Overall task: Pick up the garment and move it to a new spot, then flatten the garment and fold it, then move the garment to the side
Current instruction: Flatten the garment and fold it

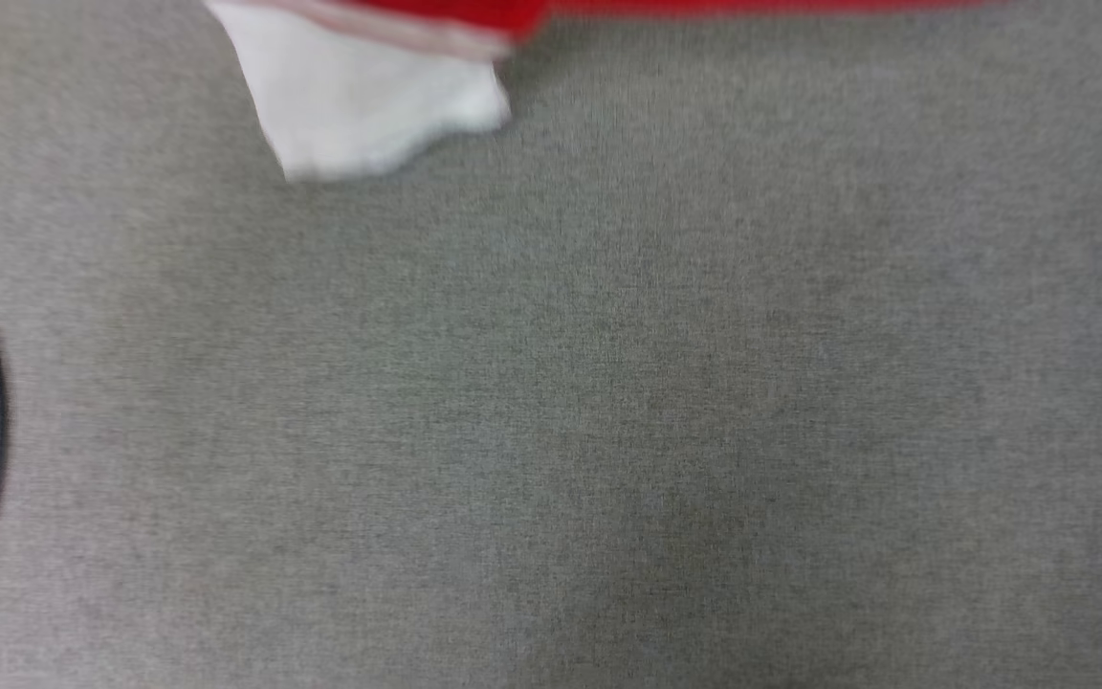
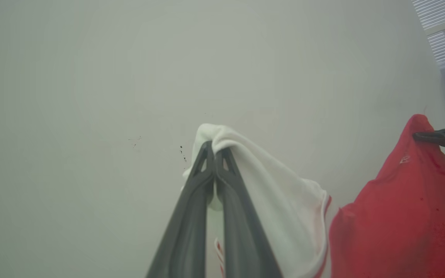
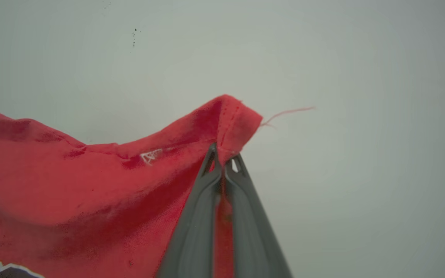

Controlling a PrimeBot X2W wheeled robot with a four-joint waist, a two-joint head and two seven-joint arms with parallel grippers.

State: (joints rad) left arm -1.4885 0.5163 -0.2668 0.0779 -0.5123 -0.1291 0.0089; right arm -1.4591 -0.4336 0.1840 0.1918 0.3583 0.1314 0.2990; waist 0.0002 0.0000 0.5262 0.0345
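Carrying the red jersey-style shirt with white short sleeves (image 2: 400, 216) aloft, slung between both pincers above the grey woven surface (image 1: 608, 431). Gripping with the left gripper (image 2: 214, 151) clamped tight on a bunched white sleeve (image 2: 269, 185), and with the right gripper (image 3: 224, 159) clamped tight on a red hem corner (image 3: 234, 116) (loose thread (image 3: 288, 112) trailing there). Draw the two grips apart evenly to tauten the cloth; lower slowly, hanging edge first, to land flat without bunching. Avoid tugging against such small bites.

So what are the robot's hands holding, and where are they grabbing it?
The shirt, with both. The left gripper is shut on the bunched white sleeve; the right gripper is shut on a red stitched corner.
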